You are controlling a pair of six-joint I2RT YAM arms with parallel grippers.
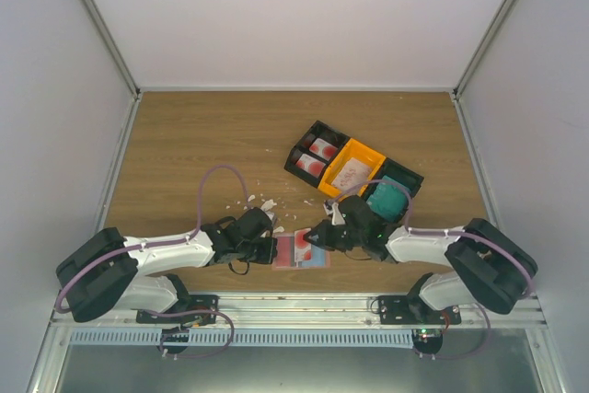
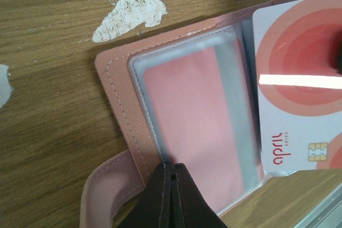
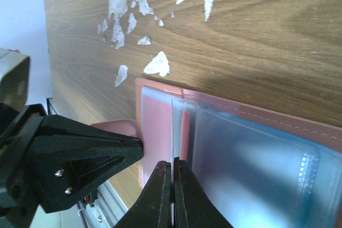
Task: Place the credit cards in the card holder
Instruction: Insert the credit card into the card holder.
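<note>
The salmon-pink card holder [image 1: 287,253] lies open near the table's front edge, its clear sleeves [image 2: 197,132] facing up. My left gripper [image 1: 274,248] is shut, its tips [image 2: 172,166] pinching the near edge of a sleeve beside the leather rim [image 2: 115,89]. A white credit card with red circles [image 2: 299,78] lies over the holder's right half. My right gripper [image 3: 172,164] is shut on this card, which shows edge-on [image 3: 172,132] as a thin white line between sleeves. The left gripper's tip [image 3: 138,145] touches the holder's [image 3: 240,111] end.
Behind the right arm stand a black bin [image 1: 313,156] with more white-and-red cards, an orange bin [image 1: 352,170], and a black bin with a teal stack [image 1: 388,200]. White crumbs [image 1: 262,202] are scattered beyond the left gripper. The metal table rail [image 1: 294,306] runs just below the holder.
</note>
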